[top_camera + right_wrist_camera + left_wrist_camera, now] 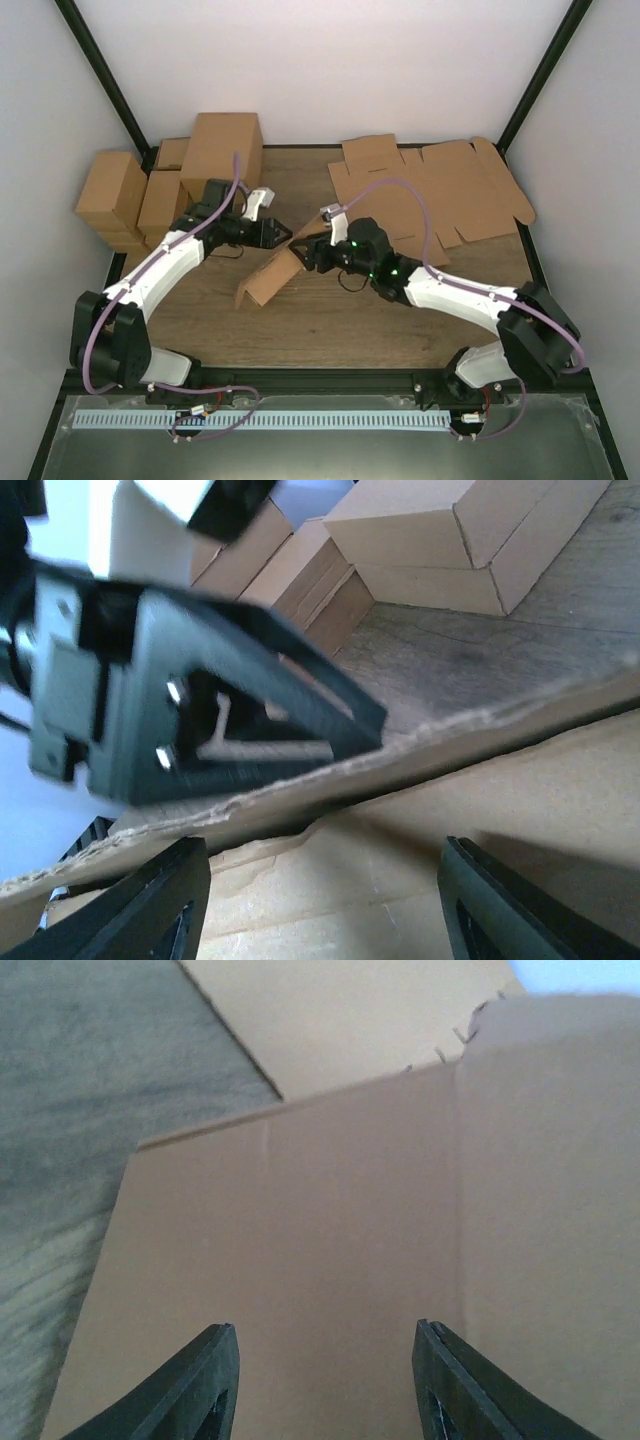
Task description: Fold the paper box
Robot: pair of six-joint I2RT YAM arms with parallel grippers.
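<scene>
On the table [330, 325], midway between the two grippers: paper box [262, 282], partly folded, one panel tilted up like a tent, lower edge resting on the wood. Just left of its raised top edge, left gripper [283, 234], jaws parted, clamping nothing, flat brown panel close beyond the fingers. Just right of that edge, right gripper [306, 252], jaws spread wide, not clamped, ragged cardboard edge running across ahead of the fingertips. Facing each other over the flap, close but apart.
</scene>
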